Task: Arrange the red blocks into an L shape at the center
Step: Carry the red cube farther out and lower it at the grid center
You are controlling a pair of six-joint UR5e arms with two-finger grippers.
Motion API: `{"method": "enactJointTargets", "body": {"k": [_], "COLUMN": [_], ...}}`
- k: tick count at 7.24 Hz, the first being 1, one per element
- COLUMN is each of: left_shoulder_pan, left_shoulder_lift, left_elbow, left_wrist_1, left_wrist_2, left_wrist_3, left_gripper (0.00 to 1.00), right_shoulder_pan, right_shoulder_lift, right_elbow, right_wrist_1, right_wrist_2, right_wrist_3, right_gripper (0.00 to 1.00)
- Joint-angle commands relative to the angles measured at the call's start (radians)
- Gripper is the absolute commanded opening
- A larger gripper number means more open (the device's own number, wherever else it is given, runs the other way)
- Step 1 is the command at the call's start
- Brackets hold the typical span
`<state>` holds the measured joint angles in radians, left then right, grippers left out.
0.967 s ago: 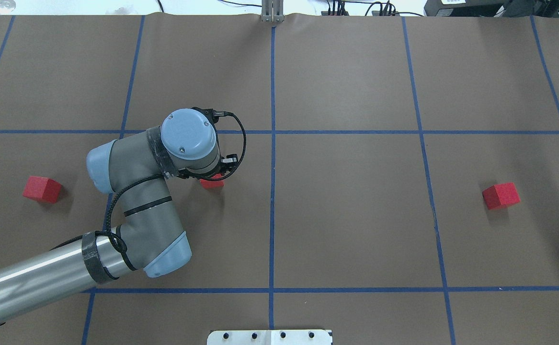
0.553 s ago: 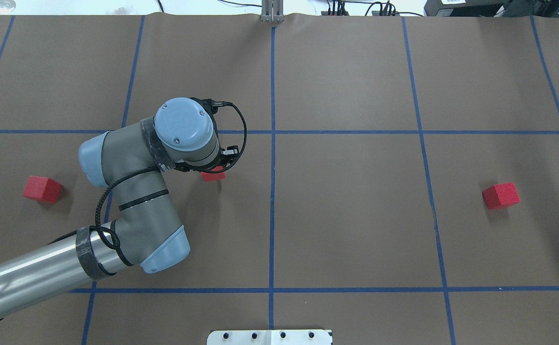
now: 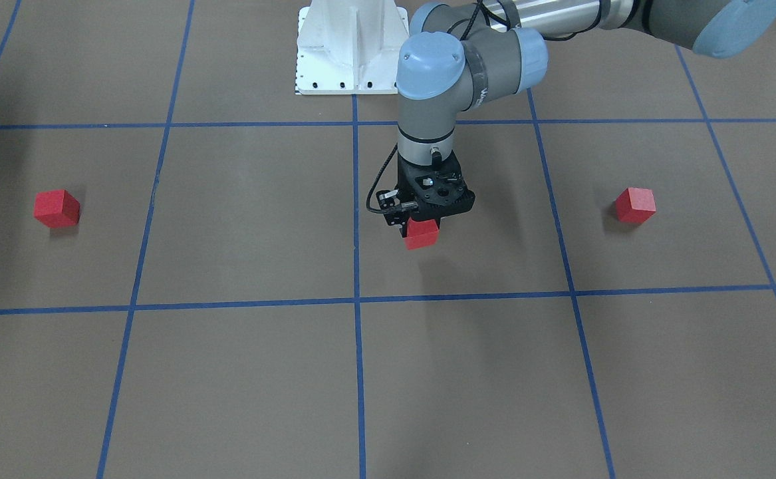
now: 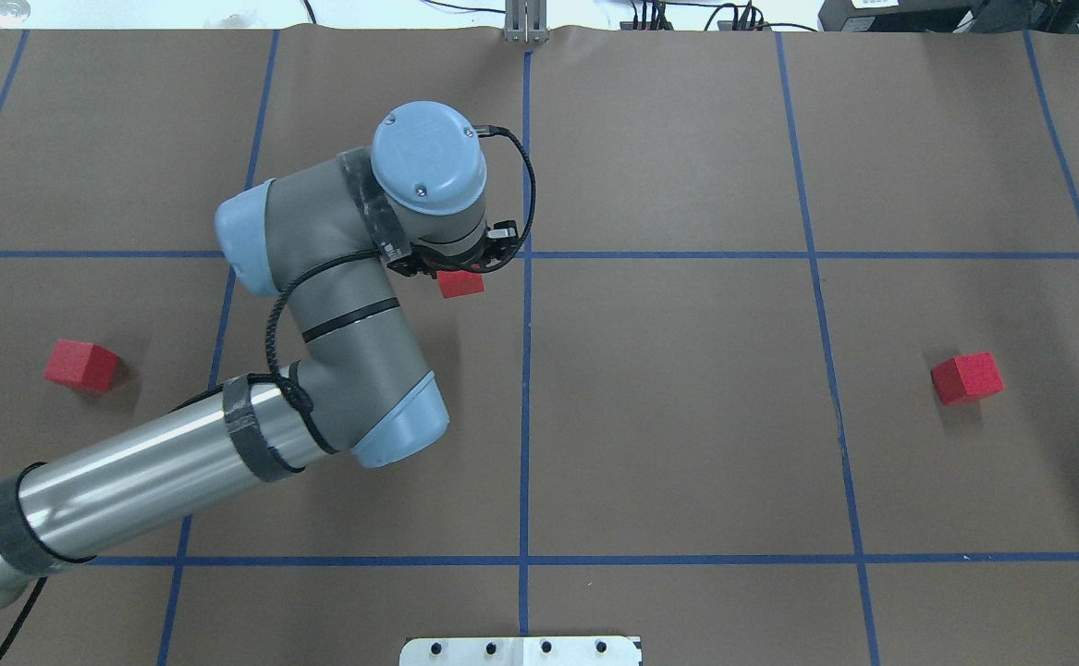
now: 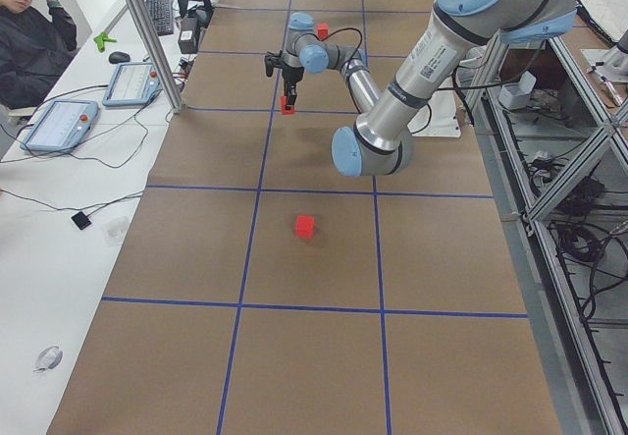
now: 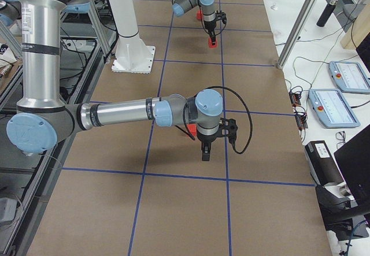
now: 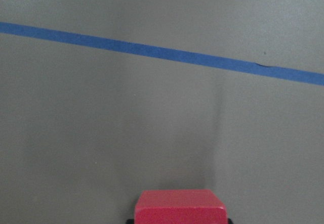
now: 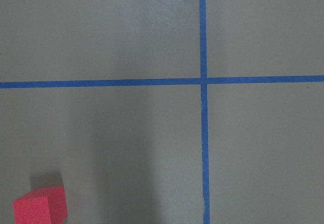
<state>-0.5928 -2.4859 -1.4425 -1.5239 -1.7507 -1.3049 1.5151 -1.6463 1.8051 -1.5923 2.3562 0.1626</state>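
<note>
My left gripper (image 3: pixel 421 225) is shut on a red block (image 3: pixel 422 235) and holds it well above the brown surface. In the overhead view this red block (image 4: pixel 460 283) hangs a little left of and nearer than the center tape crossing (image 4: pixel 527 254). The left wrist view shows its top (image 7: pixel 179 206) below a blue tape line. Two more red blocks lie flat, one far left (image 4: pixel 82 364) and one far right (image 4: pixel 966 377). My right gripper (image 6: pixel 205 152) shows only in the exterior right view, near the right-hand block (image 6: pixel 191 130); I cannot tell whether it is open or closed.
The white robot base plate (image 4: pixel 521 650) sits at the near table edge. Blue tape lines grid the brown surface. A seated person (image 5: pixel 29 23), tablets and cables are on a side table beyond the far edge, with metal posts (image 5: pixel 147 32) along it.
My left arm has carried the red block away from the robot and to the right, toward the center crossing. The other two blocks have not moved.
</note>
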Motion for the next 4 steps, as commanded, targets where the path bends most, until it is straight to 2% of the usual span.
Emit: {"method": "enactJointTargets", "body": {"k": [1, 4], "left_shoulder_pan": [0.001, 0.008], "left_shoulder_lift": [-0.139, -0.142], "left_elbow": [0.212, 0.254], "left_wrist_1": [-0.027, -0.055], "left_wrist_2": [0.000, -0.001], "left_wrist_3": [0.113, 0.134], "left_gripper": [0.00, 0.00], "right_shoulder_pan": [-0.001, -0.001], "right_shoulder_lift": [0.000, 0.002], "right_elbow": [0.000, 0.016], "right_wrist_1": [0.000, 0.000], "right_wrist_2": [0.000, 0.003], "right_wrist_3": [0.000, 0.002], "right_gripper": [0.99, 0.99]}}
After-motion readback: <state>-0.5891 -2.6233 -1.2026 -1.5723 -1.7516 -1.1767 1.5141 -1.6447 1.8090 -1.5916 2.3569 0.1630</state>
